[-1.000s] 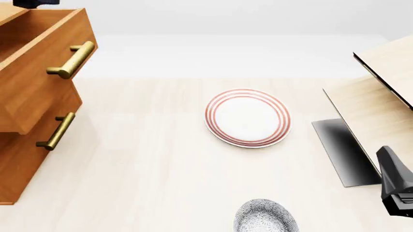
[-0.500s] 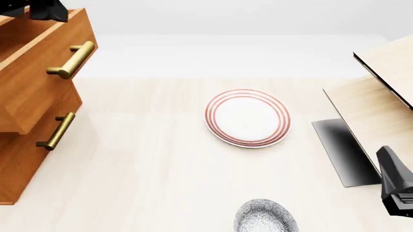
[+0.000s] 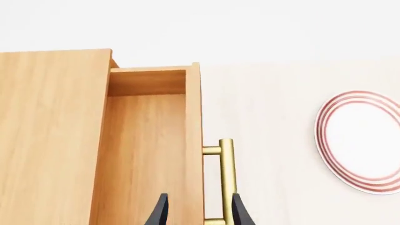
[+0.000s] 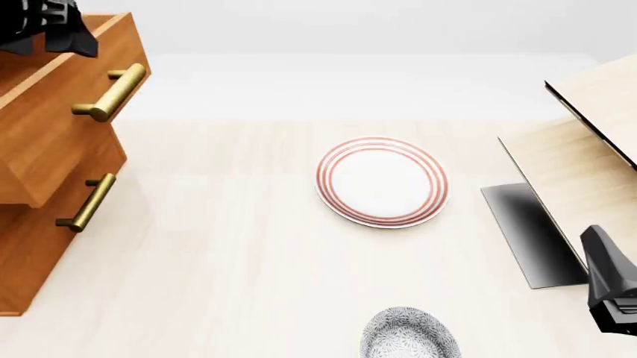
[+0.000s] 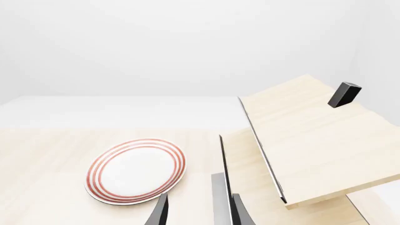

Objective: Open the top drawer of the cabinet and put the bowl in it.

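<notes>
A: In the left wrist view, why was the left tool (image 3: 198, 213) sitting over the cabinet (image 3: 53, 140)?

B: I'd judge it was there because the top drawer (image 3: 153, 150) stood pulled out. Its fingers were a little apart, pinching nothing, with the brass handle (image 3: 226, 176) just beside them. The drawer was a deep orange-brown box with nothing in it.

A: And from the front?

B: The left tool (image 4: 45, 26) hung above the drawer's (image 4: 60, 112) edge. The bowl (image 4: 409, 335), small, round, speckled grey and white, sat on the desk (image 4: 229, 246) at the near edge, well apart from the cabinet (image 4: 25, 246), nearer than the red-ringed plate (image 4: 383, 181). The right tool (image 4: 612, 287) waited at the right edge, well away from it.

A: The right wrist view?

B: The right tool's (image 5: 198, 211) fingers were spread, gripping nothing. The plate (image 5: 136, 170) showed, but not the bowl.
</notes>
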Controlling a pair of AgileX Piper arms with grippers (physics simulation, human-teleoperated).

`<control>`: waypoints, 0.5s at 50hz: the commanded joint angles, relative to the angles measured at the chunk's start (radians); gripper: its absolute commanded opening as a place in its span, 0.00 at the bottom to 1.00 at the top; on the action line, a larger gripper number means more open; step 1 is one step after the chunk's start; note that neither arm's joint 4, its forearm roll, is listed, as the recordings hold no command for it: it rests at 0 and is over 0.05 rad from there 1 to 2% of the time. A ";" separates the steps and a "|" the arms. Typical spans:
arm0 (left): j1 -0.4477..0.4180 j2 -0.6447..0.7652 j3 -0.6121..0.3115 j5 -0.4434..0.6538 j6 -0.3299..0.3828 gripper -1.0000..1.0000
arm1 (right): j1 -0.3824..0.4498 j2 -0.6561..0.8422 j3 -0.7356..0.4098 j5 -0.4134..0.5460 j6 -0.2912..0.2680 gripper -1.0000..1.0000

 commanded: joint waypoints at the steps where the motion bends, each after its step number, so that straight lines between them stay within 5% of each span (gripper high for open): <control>1: 0.011 0.010 0.030 -0.019 -0.012 1.00 | -0.001 0.001 0.000 0.000 0.000 1.00; 25: 0.003 0.027 0.092 -0.067 -0.024 1.00 | 0.000 0.001 0.000 0.000 0.000 1.00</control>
